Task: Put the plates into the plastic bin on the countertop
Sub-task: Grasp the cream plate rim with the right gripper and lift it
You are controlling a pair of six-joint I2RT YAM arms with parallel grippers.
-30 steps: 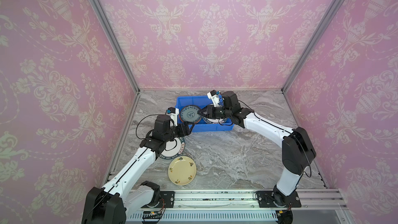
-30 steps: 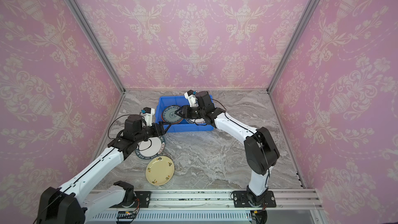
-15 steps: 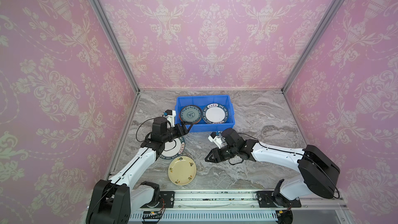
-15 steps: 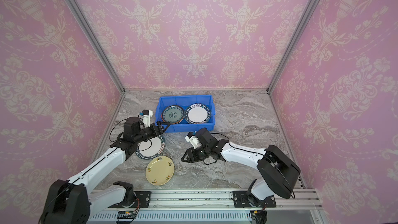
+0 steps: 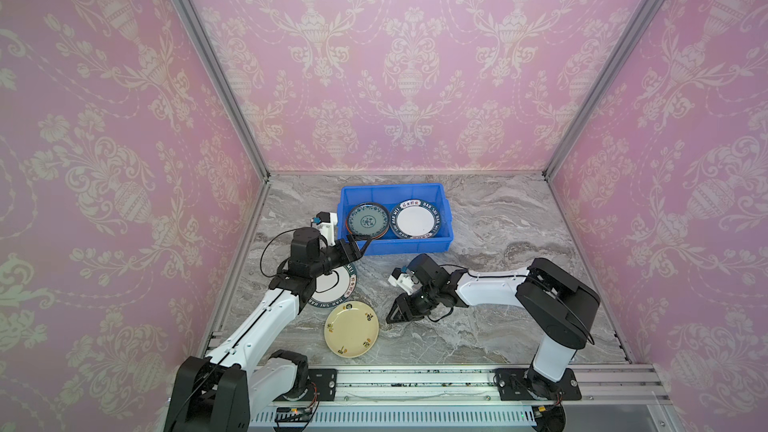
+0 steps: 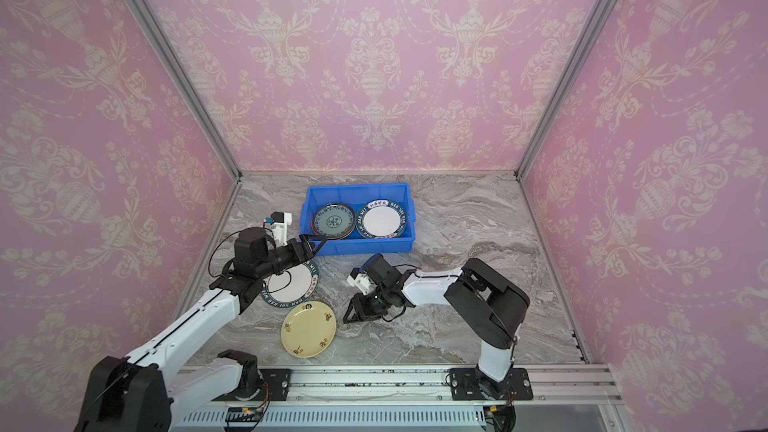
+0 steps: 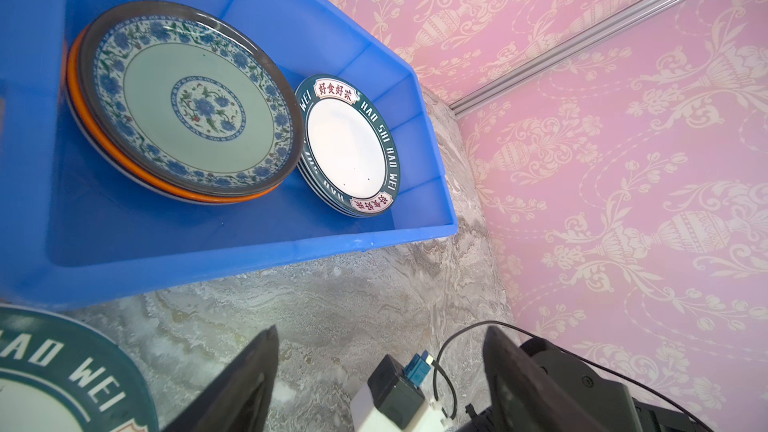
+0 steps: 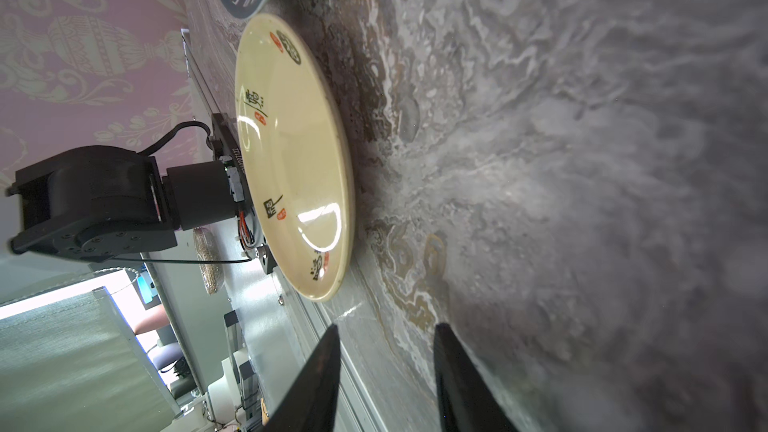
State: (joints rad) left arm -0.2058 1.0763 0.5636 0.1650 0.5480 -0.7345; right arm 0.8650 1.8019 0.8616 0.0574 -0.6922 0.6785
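Item: round cream shallow plate [image 5: 351, 328], flat on grey marble-patterned surface [image 5: 498, 218], outside bright blue plastic bin [image 5: 407, 245]. My right pincer [image 8: 387, 328] released, empty, near it; left pincer [image 7: 381, 330] released, empty, by bin. Likely stiff, glossy, slippery, breakable; I'd pinch raised rim.

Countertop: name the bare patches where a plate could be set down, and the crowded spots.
Bare: the countertop right of the blue bin up to the right wall, and the front strip between the right arm and the rail. Crowded: front left, where the lettered plate, the cream plate, the left tool and the right tool sit close together.
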